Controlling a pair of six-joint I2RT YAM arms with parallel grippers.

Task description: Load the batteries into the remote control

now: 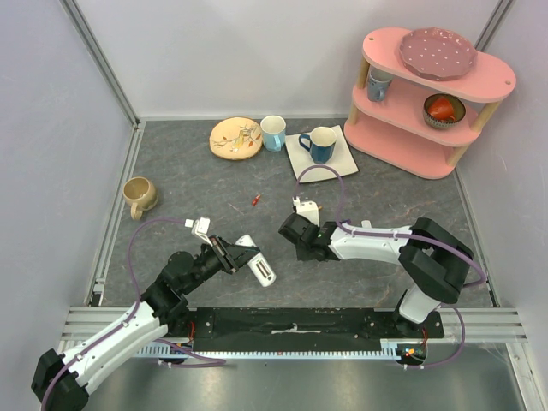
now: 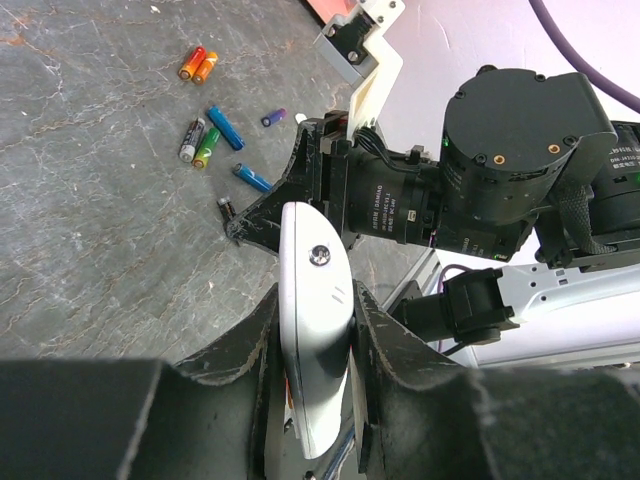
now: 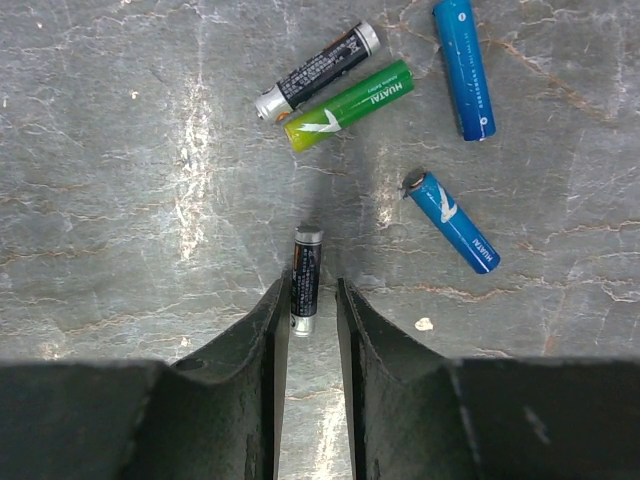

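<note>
Right wrist view: right hand (image 3: 312, 290), jaws narrow, straddles the dark battery (image 3: 307, 262) on the counter (image 3: 120, 200); centre it before closing, while left hand (image 2: 316, 300) grips the remote control (image 2: 315, 335).

Your remote control (image 2: 315, 340) is white, above a grey table (image 3: 120, 200) with pale marble veins. Beyond the remote control you see orange batteries (image 2: 198, 65), a green battery (image 3: 350, 104) beside a black-and-silver battery (image 3: 318, 72), two blue batteries (image 3: 463, 65) and a purple battery (image 2: 273, 118). Far past the remote control, your shelf (image 1: 411, 141) is pink, its top plate (image 1: 437, 51) mauve with white dots.
</note>
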